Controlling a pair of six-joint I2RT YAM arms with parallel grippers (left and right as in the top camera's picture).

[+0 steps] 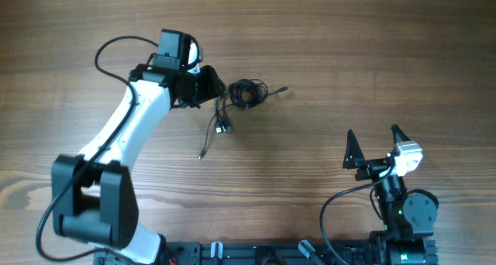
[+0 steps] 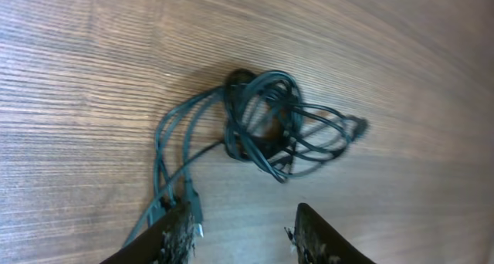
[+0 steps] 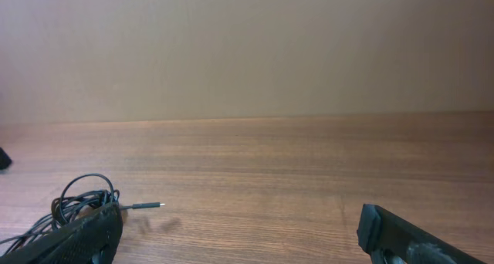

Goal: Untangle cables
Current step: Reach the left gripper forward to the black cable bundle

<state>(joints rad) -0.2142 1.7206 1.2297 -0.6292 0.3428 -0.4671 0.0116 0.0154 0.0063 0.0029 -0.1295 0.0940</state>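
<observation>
Left tool [image 2: 239, 245]: jaws part-way apart, with a clear gap between the two fingers [image 2: 168, 239] and nothing clamped in it. It sits above and just beside the cables [image 2: 262, 121], pointing at them. Several strands run from the coil past the finger on the picture's left side in the wrist view. They lie on the wood surface, well below it. A small plug [image 2: 197, 218] lies below that finger.

The cables are thin black cords wound into one tangled coil, flat on the wood surface [image 1: 349, 56]. In the overhead view the coil is in the upper middle. One plugged end [image 1: 283, 89] sticks out of the coil on the side away from the left tool. Looser strands trail from the coil toward the robot's base, and the longest tail [image 1: 203, 152] ends alone on bare surface.

Right tool [image 1: 373, 133]: jaws wide, empty, near its own base and well apart from the cables. In its wrist view the coil shows far off at the lower left, partly hidden behind one finger.
</observation>
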